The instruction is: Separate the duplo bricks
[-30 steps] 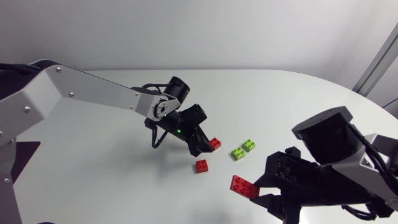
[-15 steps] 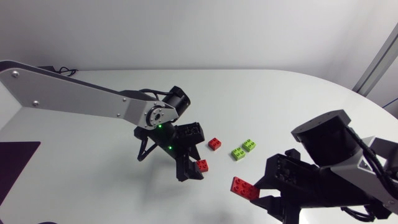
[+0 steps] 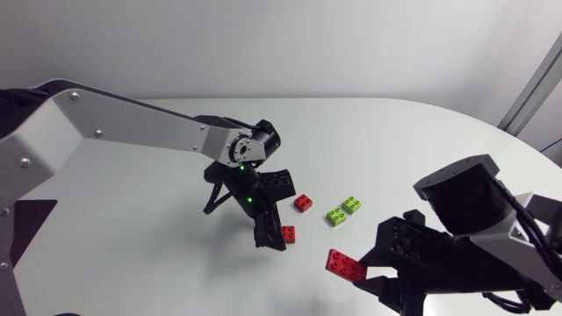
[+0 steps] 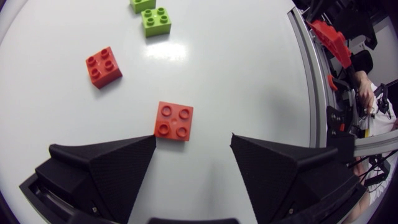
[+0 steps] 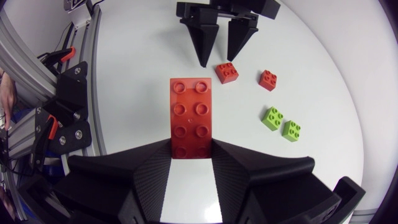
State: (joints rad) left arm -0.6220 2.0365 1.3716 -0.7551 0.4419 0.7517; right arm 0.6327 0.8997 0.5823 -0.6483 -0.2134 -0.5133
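Near the head view's lower centre, the left gripper [image 4: 193, 140] is gaping wide over a small red two-by-two brick [image 3: 286, 233]. The right gripper [image 5: 191, 152] is clamping a long red brick [image 5: 191, 118]. These bricks look light, rigid and slick, so pinching the flat sides seems best.

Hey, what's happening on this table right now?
Two robot arms are working on duplo bricks. The right gripper is shut on a long red brick. The left gripper is open, with a small red brick just ahead of one fingertip. A second small red brick and two green bricks lie loose nearby.
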